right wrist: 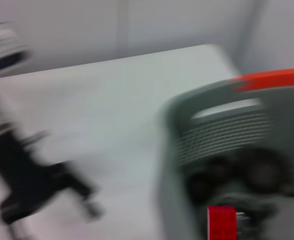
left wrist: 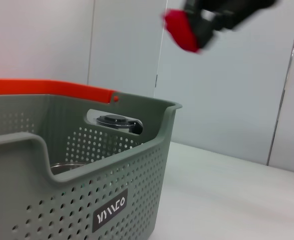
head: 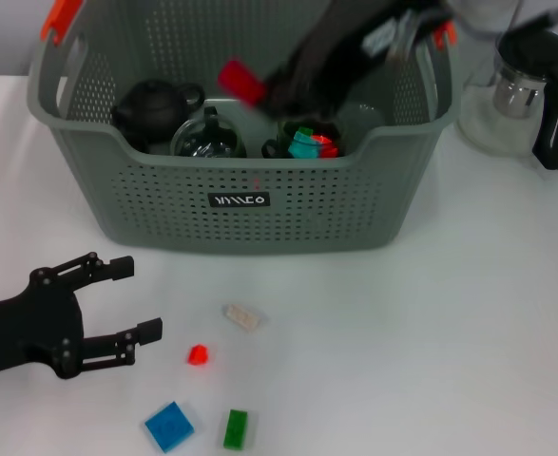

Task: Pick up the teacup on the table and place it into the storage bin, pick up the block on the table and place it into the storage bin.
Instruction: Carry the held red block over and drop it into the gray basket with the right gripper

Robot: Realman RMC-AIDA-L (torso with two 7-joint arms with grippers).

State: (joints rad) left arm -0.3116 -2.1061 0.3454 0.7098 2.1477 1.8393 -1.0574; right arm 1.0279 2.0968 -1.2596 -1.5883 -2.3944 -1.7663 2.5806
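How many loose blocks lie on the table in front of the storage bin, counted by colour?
Beige block: 1
Red block: 1
Blue block: 1
Green block: 1
Total: 4 on the table. One more red block is over the storage bin, at the right end effector.

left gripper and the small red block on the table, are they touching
Apart. The head view shows white table between the open left gripper and the small red block, which lies beyond its lower finger.

We see the storage bin (head: 250,204) behind scattered blocks (head: 200,354) (a kettle (head: 535,90) to its right).
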